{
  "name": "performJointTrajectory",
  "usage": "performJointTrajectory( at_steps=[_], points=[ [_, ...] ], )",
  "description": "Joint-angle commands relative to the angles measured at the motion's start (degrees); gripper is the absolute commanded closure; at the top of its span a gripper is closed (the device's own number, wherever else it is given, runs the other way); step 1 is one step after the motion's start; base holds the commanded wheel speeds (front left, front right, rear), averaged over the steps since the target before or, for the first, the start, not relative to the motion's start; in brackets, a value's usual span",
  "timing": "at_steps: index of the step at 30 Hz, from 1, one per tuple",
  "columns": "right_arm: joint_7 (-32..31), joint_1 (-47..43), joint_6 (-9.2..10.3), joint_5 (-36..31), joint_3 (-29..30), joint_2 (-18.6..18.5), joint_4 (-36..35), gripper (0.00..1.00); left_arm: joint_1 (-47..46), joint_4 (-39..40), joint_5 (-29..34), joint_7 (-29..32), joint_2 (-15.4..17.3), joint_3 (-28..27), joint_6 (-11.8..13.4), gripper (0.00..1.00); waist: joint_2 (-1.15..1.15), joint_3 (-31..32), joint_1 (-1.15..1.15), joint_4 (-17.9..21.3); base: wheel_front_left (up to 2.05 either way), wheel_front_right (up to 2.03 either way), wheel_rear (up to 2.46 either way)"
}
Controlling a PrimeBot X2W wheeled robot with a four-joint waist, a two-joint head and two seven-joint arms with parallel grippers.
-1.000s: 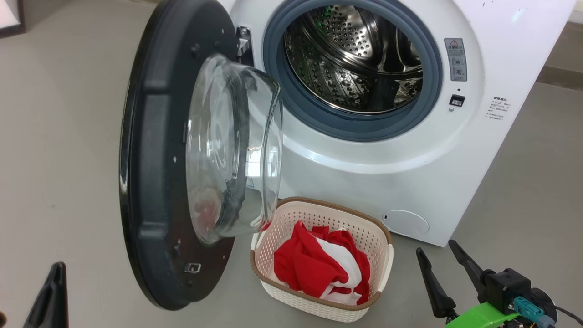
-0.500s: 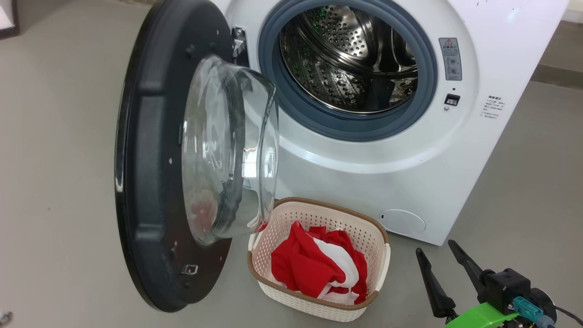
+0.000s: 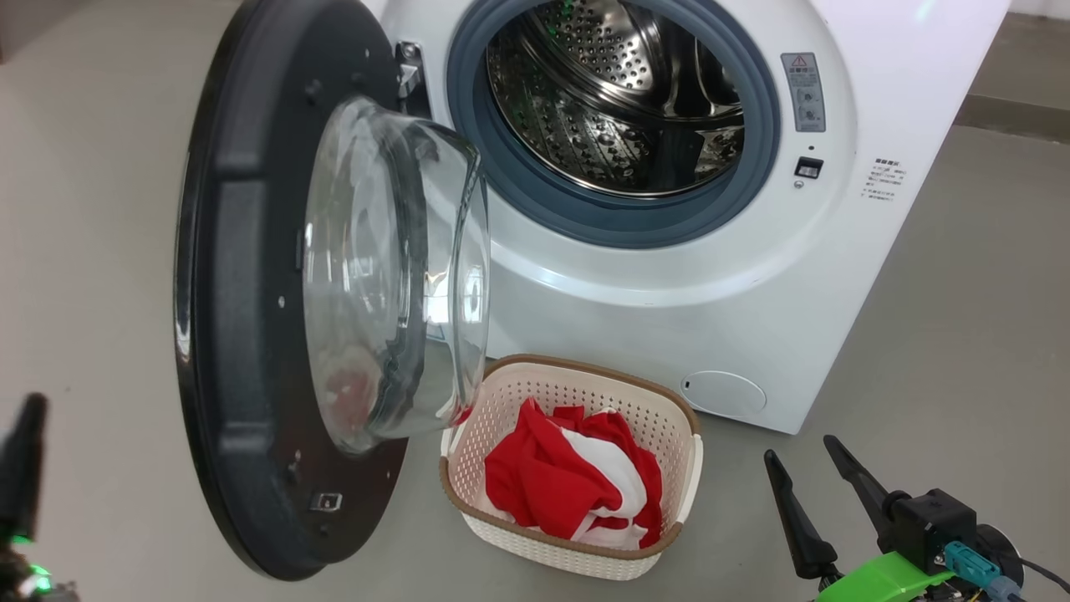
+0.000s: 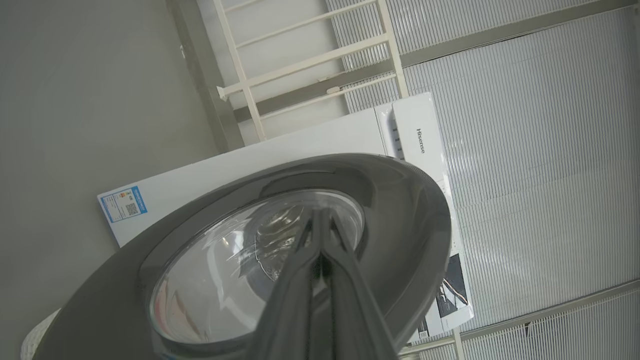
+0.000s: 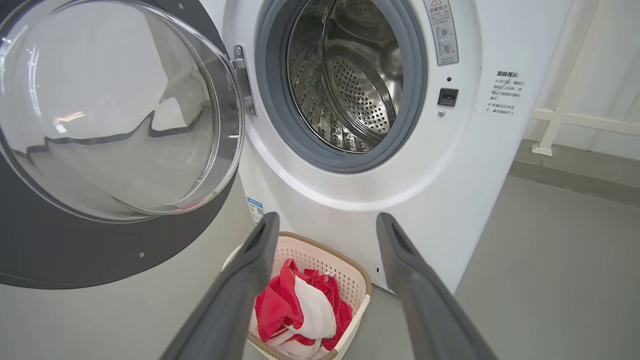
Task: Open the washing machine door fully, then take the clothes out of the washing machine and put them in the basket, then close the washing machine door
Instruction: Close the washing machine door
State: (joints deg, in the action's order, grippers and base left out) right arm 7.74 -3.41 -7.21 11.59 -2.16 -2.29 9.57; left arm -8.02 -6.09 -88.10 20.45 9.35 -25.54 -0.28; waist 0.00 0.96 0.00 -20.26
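The washing machine (image 3: pixel 669 318) stands with its steel drum (image 3: pixel 610 100) bare. The washing machine door (image 3: pixel 242 251) is swung wide to the left, its glass bowl (image 3: pixel 376 267) bulging out over the basket. The basket (image 3: pixel 585 368) sits on the floor under the opening, and the red and white clothes (image 3: pixel 543 485) lie in it. My right gripper (image 3: pixel 798 449) hovers open and empty at the lower right, and its wrist view shows its fingers either side of the basket (image 5: pixel 357 277). My left gripper (image 4: pixel 320 215) is shut and empty, pointing at the outer face of the door (image 4: pixel 400 210).
Grey floor (image 3: pixel 961 334) surrounds the machine. A white rail frame (image 5: pixel 560 120) stands to its right against the wall. The open door takes up the room left of the basket.
The head camera has shifted, so the machine and basket sit further left in the picture. My left gripper now shows at the far left edge, higher than before. The right gripper has held still.
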Motion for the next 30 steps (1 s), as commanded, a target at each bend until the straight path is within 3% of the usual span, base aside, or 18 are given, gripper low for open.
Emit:
performJointTrajectory(
  at_steps=[1,10,30],
  points=[
    [0.2,2.6,-0.28,0.2,-1.0,-0.6,-1.6,0.00,-1.5,0.8,-0.5,1.3,1.6,-0.9,-0.1,1.00,0.00,-0.3,0.00,0.3,0.00,0.00,0.00],
    [-0.1,2.7,-0.28,-0.1,-1.0,-0.6,-2.1,0.00,0.4,-0.4,-2.2,6.8,0.9,2.2,-1.1,1.00,0.00,-1.0,0.00,1.0,0.00,0.00,0.00],
    [0.3,3.4,-0.28,0.2,-1.0,-0.6,-1.9,0.00,5.2,5.0,-4.5,15.5,-0.8,7.6,-1.1,1.00,0.00,-2.1,0.00,2.5,0.00,0.00,0.00]
  ],
)
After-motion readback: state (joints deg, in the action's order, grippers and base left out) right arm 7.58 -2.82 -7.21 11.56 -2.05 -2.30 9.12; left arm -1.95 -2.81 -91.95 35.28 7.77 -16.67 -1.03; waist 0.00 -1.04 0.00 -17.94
